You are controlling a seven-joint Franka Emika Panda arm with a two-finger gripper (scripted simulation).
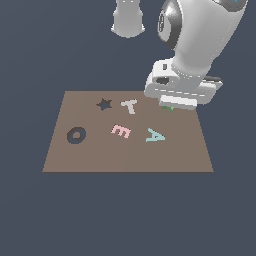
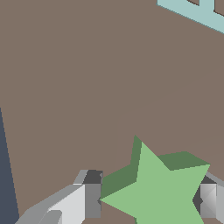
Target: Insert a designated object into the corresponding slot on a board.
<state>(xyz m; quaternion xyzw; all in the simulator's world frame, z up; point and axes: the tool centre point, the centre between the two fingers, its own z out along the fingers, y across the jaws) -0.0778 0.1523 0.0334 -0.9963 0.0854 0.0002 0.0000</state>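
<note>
Star [image 2: 159, 192] first: in the wrist view the bright green five-pointed piece sits right between the two grey fingers [image 2: 89, 199] of the tool [image 2: 148, 201]. One finger stands at the tip of one star point and the other finger at the far side, at the notch between two points. Both pads look to be touching the star or just beside it; whether they press it firmly, I cannot tell for certain, but the jaws are narrowed to about the star's width with the piece between them. Brown board [image 2: 65, 87] fills the wrist view behind the star, and a pale teal edge of the letter A [image 2: 192, 13] shows in one corner, well apart from the star.

In the exterior view the tool [image 1: 172, 106] hangs low over the far part of the board [image 1: 100, 157], toward the exterior view's right. Only a small sliver of the green star [image 1: 169, 108] peeks out beneath the white hand. I cannot tell whether the star rests on the board or is lifted just above it.

Nearest the camera on the board lie the dark ring-shaped cut-out [image 1: 76, 135], the pink letter E [image 1: 121, 131] and the teal letter A [image 1: 155, 135]. Farther back are the dark star-shaped slot [image 1: 104, 104] and a pale letter T [image 1: 129, 106]. The slot lies toward the exterior view's left of the tool, well apart from it, with the T between them.
</note>
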